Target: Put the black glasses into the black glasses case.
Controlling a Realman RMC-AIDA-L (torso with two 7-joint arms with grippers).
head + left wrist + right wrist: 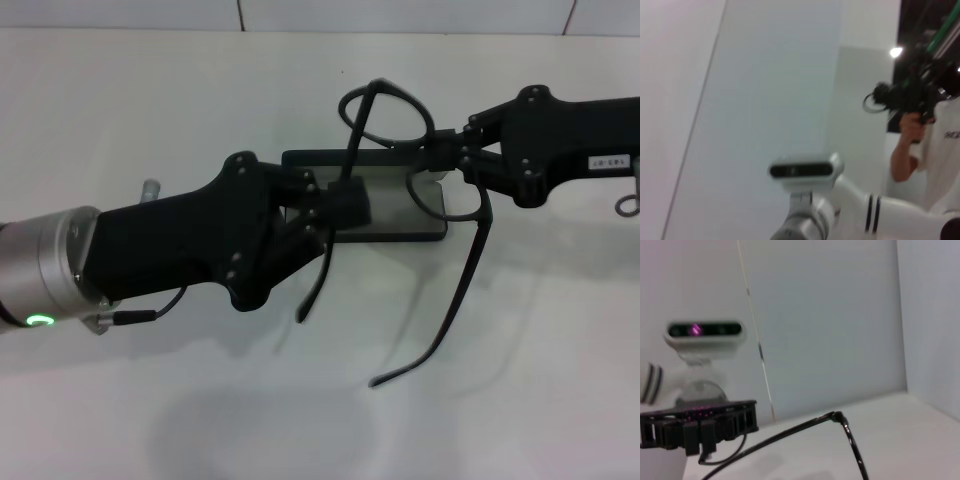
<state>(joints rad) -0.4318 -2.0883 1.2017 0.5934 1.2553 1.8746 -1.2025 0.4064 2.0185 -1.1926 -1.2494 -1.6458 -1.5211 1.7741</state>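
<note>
Right pincer [447, 150] comes in from the right side of the head view and is closed on the black glasses [420, 165] at the bridge, between the two lenses, holding them in the air. One lens loop stands up just beyond its tips; the other hangs just below them, over the right end of the black glasses case [400, 205]. Both temple arms are unfolded and trail away from the pincer toward the robot: the longer one slants down past the case's near edge and ends in a hooked tip above the tabletop [520, 400], the other runs behind the left pincer [340, 200].

That left pincer reaches in from the left and sits over the left half of the case, well above it; its fingers are nearly closed. The case lies flat on the tabletop, directly under the space between the two pincers, showing a grey surface with a black rim.

From the right wrist, a thin black temple and hinge of the glasses show against the pale tabletop, with the left arm's wrist camera [705, 332] behind.
</note>
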